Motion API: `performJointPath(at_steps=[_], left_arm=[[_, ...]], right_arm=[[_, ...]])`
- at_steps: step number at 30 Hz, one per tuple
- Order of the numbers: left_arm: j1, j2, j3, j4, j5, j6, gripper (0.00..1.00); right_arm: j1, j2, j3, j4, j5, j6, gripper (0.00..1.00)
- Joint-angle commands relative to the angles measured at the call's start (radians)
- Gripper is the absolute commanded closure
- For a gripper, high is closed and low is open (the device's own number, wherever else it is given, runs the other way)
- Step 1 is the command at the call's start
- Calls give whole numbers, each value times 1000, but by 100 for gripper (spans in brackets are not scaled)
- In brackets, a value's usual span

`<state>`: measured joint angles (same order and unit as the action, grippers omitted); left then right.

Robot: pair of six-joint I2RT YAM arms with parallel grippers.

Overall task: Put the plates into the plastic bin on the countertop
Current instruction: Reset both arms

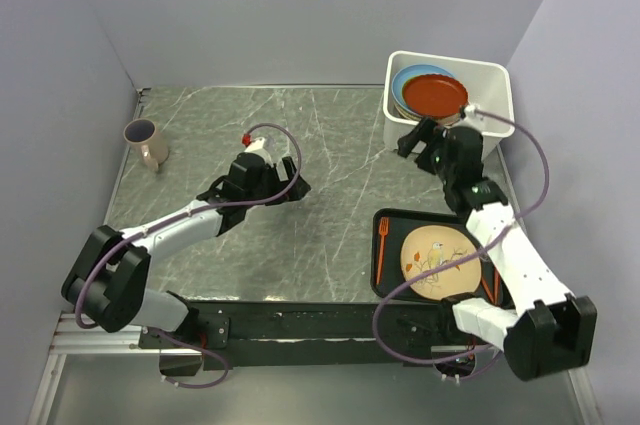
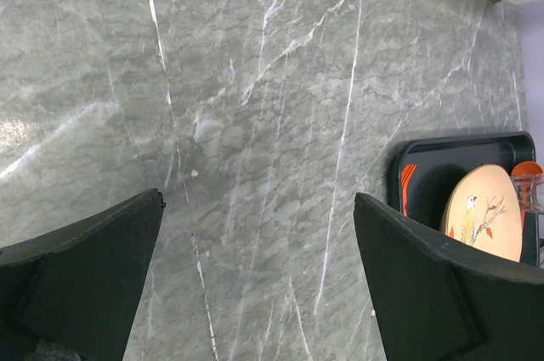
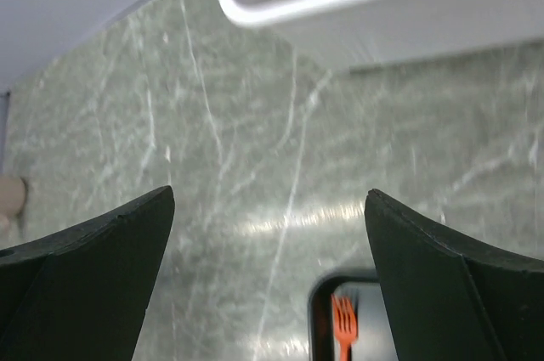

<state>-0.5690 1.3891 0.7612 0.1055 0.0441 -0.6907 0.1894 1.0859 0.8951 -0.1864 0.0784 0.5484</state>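
The white plastic bin [image 1: 495, 85] stands at the back right of the countertop [image 1: 330, 145]. It holds stacked plates, a red-orange one [image 1: 435, 93] on top of a blue one [image 1: 408, 78]. A cream plate with a bird on it [image 1: 438, 262] lies on a black tray. My right gripper [image 1: 415, 140] hangs open and empty just in front of the bin's left corner; its wrist view shows the bin's rim [image 3: 280, 13] above the right gripper [image 3: 270, 194]. My left gripper [image 1: 290, 183] hovers open over mid-counter. In the left wrist view the left gripper [image 2: 257, 198] holds nothing, and the cream plate [image 2: 484, 212] shows at right.
The black tray [image 1: 392, 285] sits at the front right with an orange fork [image 1: 381, 245] beside the plate. A beige mug [image 1: 147, 142] stands at the far left. Grey walls close in the counter on three sides.
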Motion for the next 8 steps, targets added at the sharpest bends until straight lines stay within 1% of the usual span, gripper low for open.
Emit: performJointPath(at_steps=[1,6,8], left_arm=[[-2,-42,27,-3,-33,26,1],[3,-62,21,20,-13,57,1],[4,-76,32,-2,-41,68,0]], right_arm=[[18,-98,-100,62,8,42,0],[21,-142,-130,53,44,-1,0],[21,-146,-122,47,66,-39,0]])
